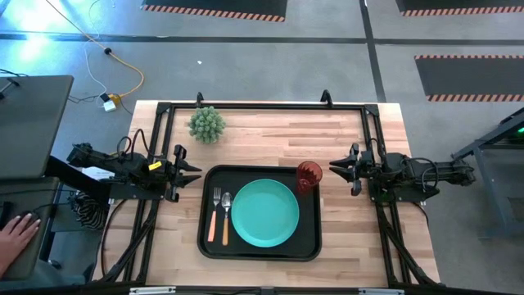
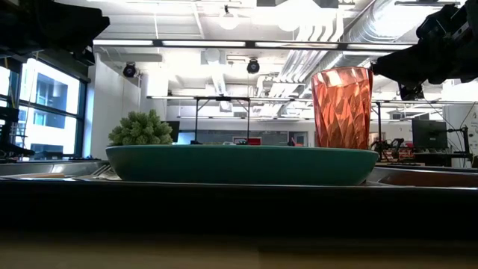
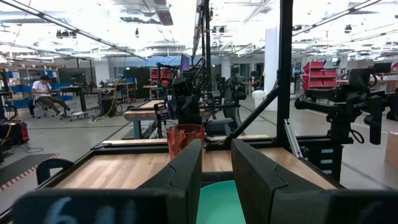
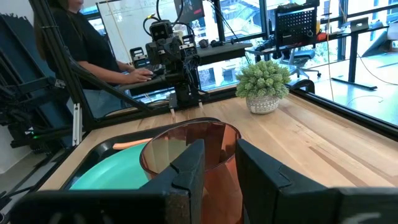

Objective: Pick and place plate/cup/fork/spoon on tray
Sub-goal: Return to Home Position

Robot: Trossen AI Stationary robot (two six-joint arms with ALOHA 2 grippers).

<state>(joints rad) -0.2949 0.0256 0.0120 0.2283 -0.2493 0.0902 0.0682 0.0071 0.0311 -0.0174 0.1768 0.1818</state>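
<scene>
Wooden table (image 1: 344, 131) on a grey workshop floor, black frame rails along its sides.

Right gripper (image 1: 334, 170): fingers parted by a narrow gap, holding nothing; tips just to the right of the cup (image 1: 309, 175), apart from it. Arm is held level, well above the table's right side, pointing left.

Left gripper (image 1: 196, 173): fingers likewise slightly parted, empty; tips just short of the tray's left edge. Arm is held level above the left side, pointing right.

Tray (image 1: 307, 246): black, rectangular, centred near the front of the table.

Plate (image 1: 264, 213): teal, flat in the tray's middle.

Fork (image 1: 214, 217) and spoon (image 1: 225, 216): side by side in the tray, left of the plate, handles toward the near edge (fork outermost).

Cup: upright in the tray's far right corner, just beside the plate's rim.

Potted plant (image 1: 206, 124): on the table, far left, well apart from the tray.

Person's hand (image 1: 15, 236): at the far left, off the table, beside a dark desk.
</scene>
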